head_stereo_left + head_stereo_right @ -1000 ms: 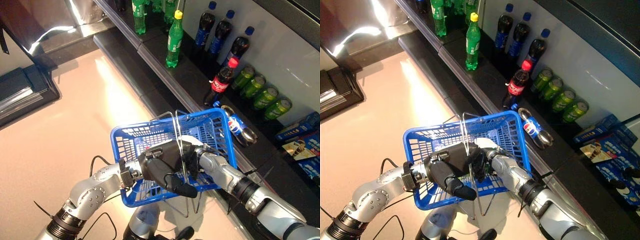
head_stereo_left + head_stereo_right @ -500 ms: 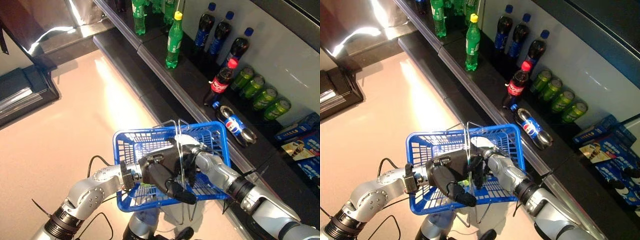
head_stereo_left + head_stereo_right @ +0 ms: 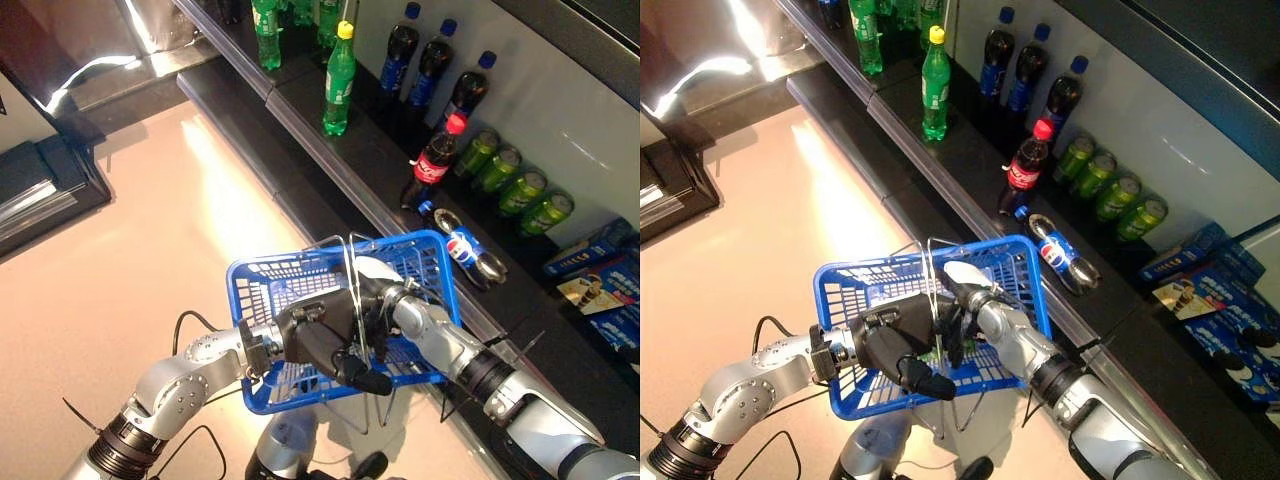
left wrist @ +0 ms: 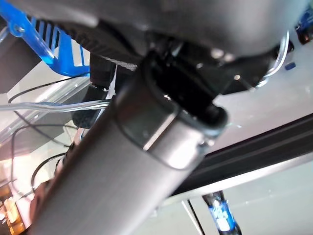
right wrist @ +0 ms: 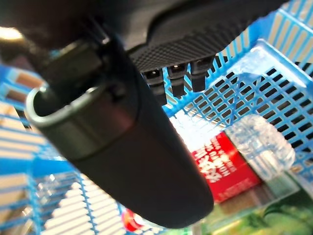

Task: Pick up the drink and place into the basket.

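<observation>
My left hand [image 3: 318, 338] is shut on the wire handles [image 3: 350, 262] of a blue plastic basket [image 3: 262, 285] and holds it above the floor beside the shelf. My right hand [image 3: 378, 298], with its white thumb cover, reaches inside the basket, just behind the left hand. In the right wrist view the right hand [image 5: 146, 147] hovers over the basket's floor with relaxed fingers that hold nothing. Past it lies a clear drink bottle with a red label [image 5: 230, 164], next to something green [image 5: 276, 215].
A dark shelf [image 3: 330, 150] runs along the right. On it stand a green bottle [image 3: 339, 80], a red-capped cola bottle [image 3: 432, 165], blue-capped dark bottles [image 3: 400, 50] and green cans [image 3: 510, 180]. A bottle [image 3: 462, 250] lies flat near blue boxes [image 3: 600, 275].
The basket is a little lower than about a second ago. The right hand has stayed inside it. The whole view has shifted a little.
</observation>
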Tool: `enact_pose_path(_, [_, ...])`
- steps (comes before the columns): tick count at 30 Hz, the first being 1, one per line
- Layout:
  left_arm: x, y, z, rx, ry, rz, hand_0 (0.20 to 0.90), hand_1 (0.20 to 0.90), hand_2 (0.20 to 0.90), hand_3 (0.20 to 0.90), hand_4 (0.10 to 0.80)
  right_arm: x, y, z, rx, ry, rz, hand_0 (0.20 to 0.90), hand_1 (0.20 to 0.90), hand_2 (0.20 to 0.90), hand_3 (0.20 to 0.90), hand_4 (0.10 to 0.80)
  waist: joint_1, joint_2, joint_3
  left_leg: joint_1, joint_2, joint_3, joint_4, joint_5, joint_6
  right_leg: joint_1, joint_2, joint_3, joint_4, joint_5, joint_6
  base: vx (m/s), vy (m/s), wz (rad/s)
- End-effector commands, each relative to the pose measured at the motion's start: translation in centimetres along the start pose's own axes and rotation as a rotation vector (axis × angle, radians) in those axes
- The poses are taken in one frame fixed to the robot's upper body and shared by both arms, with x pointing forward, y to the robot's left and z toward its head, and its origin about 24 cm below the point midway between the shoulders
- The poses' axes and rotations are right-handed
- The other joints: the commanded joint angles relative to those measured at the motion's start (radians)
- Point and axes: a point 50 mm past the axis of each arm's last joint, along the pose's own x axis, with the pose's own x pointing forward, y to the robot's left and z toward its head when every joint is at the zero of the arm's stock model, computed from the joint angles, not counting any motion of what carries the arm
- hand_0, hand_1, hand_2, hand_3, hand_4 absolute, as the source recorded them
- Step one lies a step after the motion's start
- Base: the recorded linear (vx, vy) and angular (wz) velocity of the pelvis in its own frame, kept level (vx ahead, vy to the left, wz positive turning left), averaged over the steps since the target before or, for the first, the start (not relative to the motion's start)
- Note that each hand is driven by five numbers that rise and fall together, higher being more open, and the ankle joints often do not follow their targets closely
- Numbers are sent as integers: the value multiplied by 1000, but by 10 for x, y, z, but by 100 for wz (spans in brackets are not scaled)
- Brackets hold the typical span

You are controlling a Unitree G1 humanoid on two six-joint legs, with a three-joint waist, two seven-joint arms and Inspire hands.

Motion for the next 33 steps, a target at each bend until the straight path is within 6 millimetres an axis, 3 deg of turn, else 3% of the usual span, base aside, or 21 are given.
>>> enact_pose_path(1, [9, -57, 78, 155, -644, -348, 300, 300, 300, 200, 100, -9, 1, 4, 71, -75, -84, 900, 900, 900, 900, 800, -31, -5, -331, 65, 29, -17, -35, -72, -12, -30, 14, 32, 0, 43, -10, 0, 16, -10])
enact_pose_path(10, [-11, -31, 83, 195, -749, -49, 300, 300, 300, 200, 100, -31, 3, -6, 268, -124, -204, 900, 900, 900, 900, 800, -88, 8, -333, 71, 45, 54, -35, -78, -9, -45, 9, 81, 0, 45, -2, -9, 19, -16])
enact_pose_path(18, [-43, 0, 78, 212, -822, 299, 300, 300, 300, 200, 100, -67, 1, -25, 483, -142, -373, 900, 900, 900, 900, 800, -187, 28, -331, 85, 68, 159, -35, -90, -5, -72, -2, 159, 0, 55, 14, -7, 23, -32])
enact_pose_path(25, [-94, 35, 49, 199, -808, 663, 300, 300, 300, 200, 100, -102, 3, -60, 647, -94, -490, 900, 900, 900, 900, 800, -283, 44, -330, 104, 99, 261, -35, -113, -12, -106, -7, 229, 0, 58, 17, -14, 21, -36])
enact_pose_path(33, [-128, 64, 0, 95, -705, 965, 300, 300, 300, 200, 100, -137, 24, -107, 900, 57, -606, 900, 900, 900, 900, 800, -354, 52, -325, 133, 111, 314, -35, -140, -12, -117, -5, 266, 0, 58, 13, -10, 6, -14])
